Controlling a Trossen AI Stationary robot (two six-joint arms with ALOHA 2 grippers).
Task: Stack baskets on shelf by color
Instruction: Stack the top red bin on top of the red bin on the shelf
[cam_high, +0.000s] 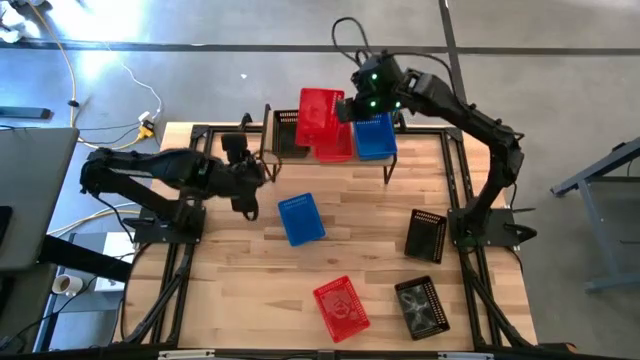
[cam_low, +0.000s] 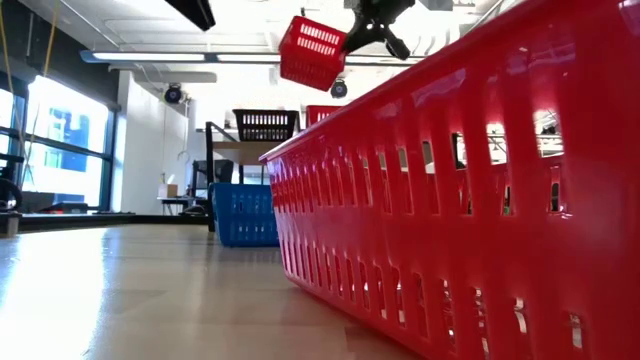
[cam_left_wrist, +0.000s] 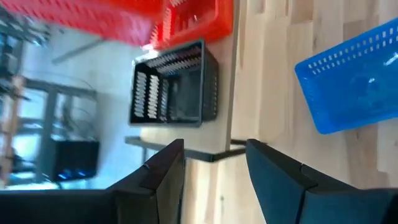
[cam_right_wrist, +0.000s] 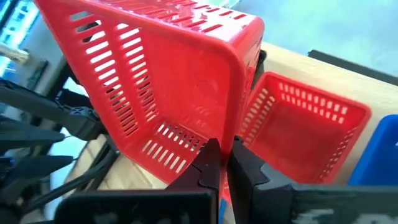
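High view, right gripper (cam_high: 352, 108): fingers pinched on the rim of a red basket (cam_high: 321, 113), holding it in the air above the shelf (cam_high: 390, 160) at the table's far edge.
Held basket, attitude: tilted, open side turned partly toward the wrist camera; its long axis runs roughly from the table's far edge toward the near one.
Right wrist view, grip (cam_right_wrist: 222, 163): both fingers meet on one wall of the lifted red basket (cam_right_wrist: 161, 81).
Shelf contents: a second red basket (cam_high: 337, 146) under the held one, upright; a blue basket (cam_high: 375, 135) just beside it toward the right end; a black basket (cam_high: 290, 132) at the left end.
Left gripper (cam_high: 248, 196): fingers spread, nothing between them, over the table's left half.
Table (cam_high: 370, 230), loose baskets: blue (cam_high: 301, 218) near the centre; black (cam_high: 426, 235) near the right edge; red (cam_high: 341, 305) and black (cam_high: 421, 306) by the near edge.
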